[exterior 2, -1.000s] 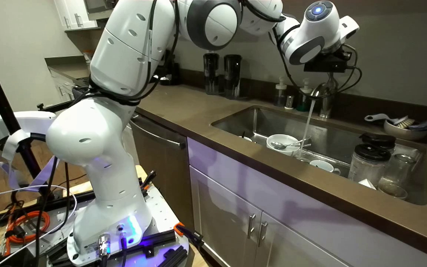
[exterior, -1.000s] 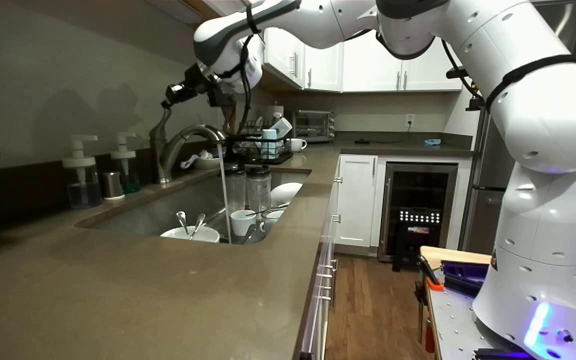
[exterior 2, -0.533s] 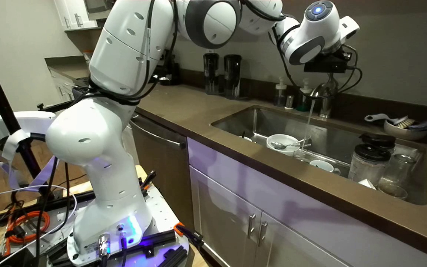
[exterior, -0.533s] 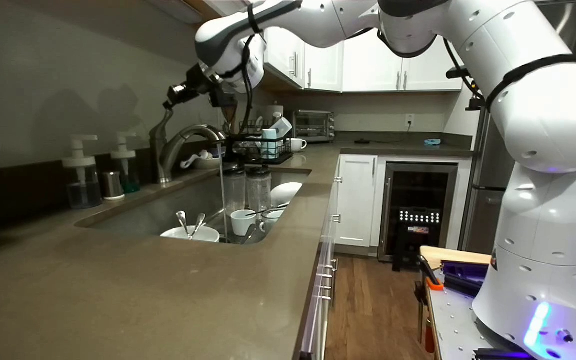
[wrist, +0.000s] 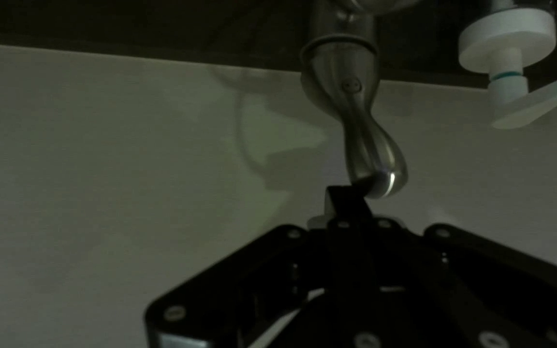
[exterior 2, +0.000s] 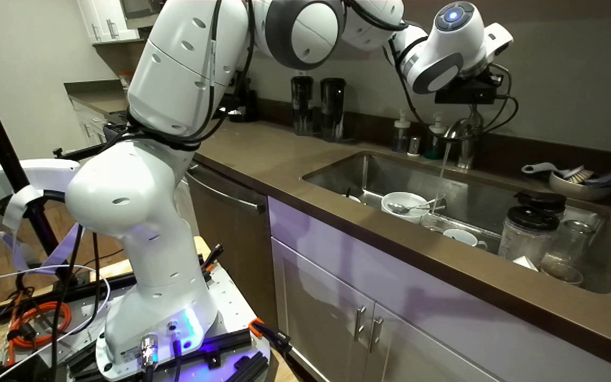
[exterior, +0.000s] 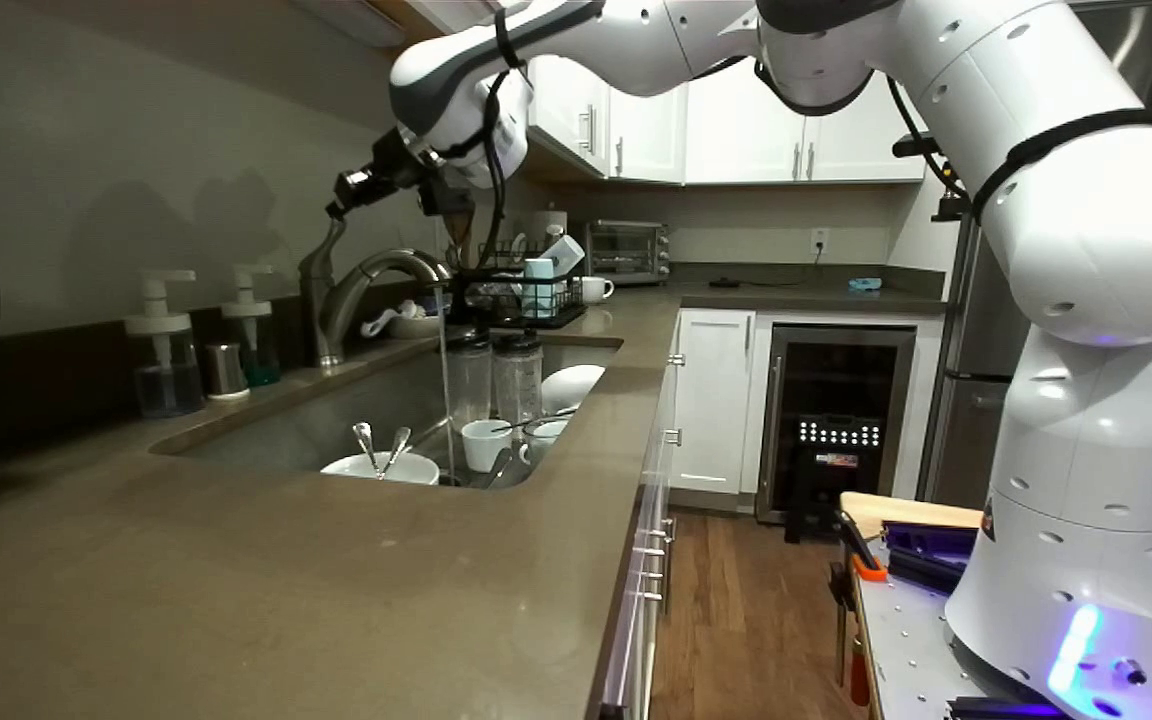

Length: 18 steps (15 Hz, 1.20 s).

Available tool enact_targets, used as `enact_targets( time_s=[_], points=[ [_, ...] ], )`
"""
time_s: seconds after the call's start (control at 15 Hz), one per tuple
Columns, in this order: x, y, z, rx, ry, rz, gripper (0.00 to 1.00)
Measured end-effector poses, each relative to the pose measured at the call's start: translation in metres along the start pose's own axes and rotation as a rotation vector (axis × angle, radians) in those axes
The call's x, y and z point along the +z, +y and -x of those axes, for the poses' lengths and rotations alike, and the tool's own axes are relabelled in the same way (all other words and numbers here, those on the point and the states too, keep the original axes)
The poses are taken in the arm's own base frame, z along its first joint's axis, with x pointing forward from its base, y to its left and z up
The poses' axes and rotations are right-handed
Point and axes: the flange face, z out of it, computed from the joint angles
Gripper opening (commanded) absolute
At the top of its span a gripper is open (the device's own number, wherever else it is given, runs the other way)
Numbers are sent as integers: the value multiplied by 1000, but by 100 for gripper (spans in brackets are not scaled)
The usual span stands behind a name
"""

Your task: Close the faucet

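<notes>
The grey metal faucet (exterior: pixel 341 305) stands behind the sink, and a thin stream of water runs from its arched spout. It also shows in an exterior view (exterior 2: pixel 465 151), partly behind the wrist camera and cables. Its handle (exterior: pixel 315 265) stands up from the body. In the wrist view the handle (wrist: pixel 368 150) points down the picture toward the fingertips. My gripper (exterior: pixel 335 209) is shut, with nothing between its fingers. In the wrist view the gripper (wrist: pixel 348 195) has its tips against or right at the handle's rounded end; exact contact is hard to tell in the dark.
The sink (exterior 2: pixel 390 175) holds a white bowl (exterior 2: pixel 405 204) with spoons, a mug (exterior 2: pixel 462 236) and lidded jars (exterior 2: pixel 529 233). Soap dispensers (exterior: pixel 164 345) stand beside the faucet. A dish rack (exterior: pixel 546 300) stands beyond it. The wall (wrist: pixel 114 193) is close behind the handle.
The water stream has become thinner over the last second and falls a little closer to the faucet. The gripper and handle tip have shifted very slightly right in an exterior view.
</notes>
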Motion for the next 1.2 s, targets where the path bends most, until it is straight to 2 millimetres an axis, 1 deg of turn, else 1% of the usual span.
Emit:
enact_targets(
  time_s=[0.27,0.67,1.2],
  points=[
    [0,-3,0,-10,12,5,2],
    [2,-13,-1,-19,14,-11,2],
    [4,-15,0,-36,15,6,1]
  ],
)
